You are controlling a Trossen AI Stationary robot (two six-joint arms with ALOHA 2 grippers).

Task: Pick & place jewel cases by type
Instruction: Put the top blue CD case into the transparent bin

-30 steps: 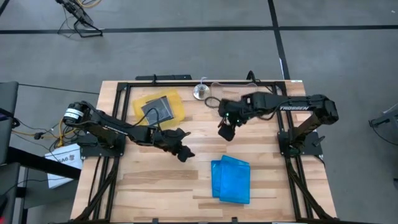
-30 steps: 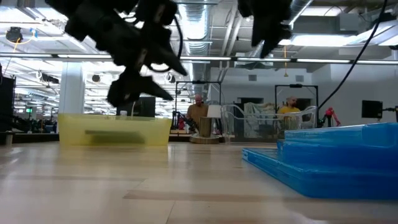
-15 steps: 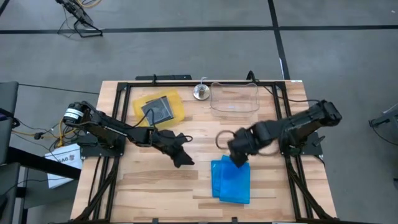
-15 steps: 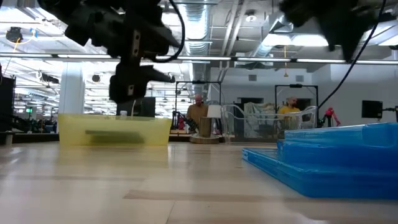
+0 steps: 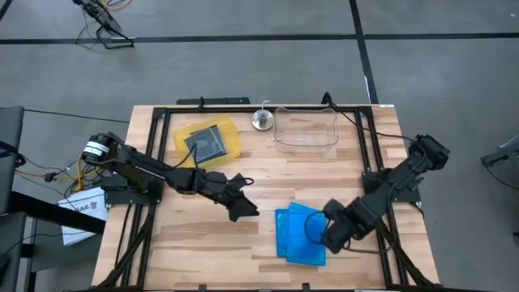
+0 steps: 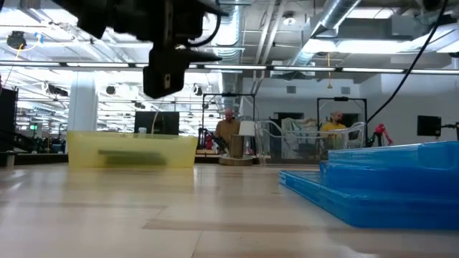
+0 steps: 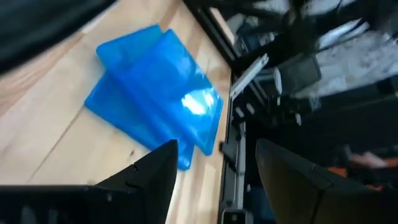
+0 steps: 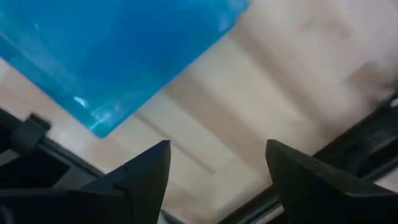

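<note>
two blue jewel cases (image 5: 300, 234) lie stacked at the near edge; the right gripper (image 5: 331, 237) has swung down from the clear tub (image 5: 306, 128) to their right side, fingers wide and empty, likely lining up a pick. left gripper (image 5: 243, 208) hovers mid-table, fingers wide. grey case (image 5: 206, 143) sits in the yellow tray (image 5: 230, 146).

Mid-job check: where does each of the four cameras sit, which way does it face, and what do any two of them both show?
High view: above the table, facing straight down; both arms, left gripper, right gripper.
Low view: at tabletop height, facing across to the room; yellow tray, left arm overhead.
Left wrist view: behind its open fingers, facing the blue jewel cases.
Right wrist view: behind its open fingers, facing down at the stack's edge and the table.
Shared: all four show the blue jewel cases.
</note>
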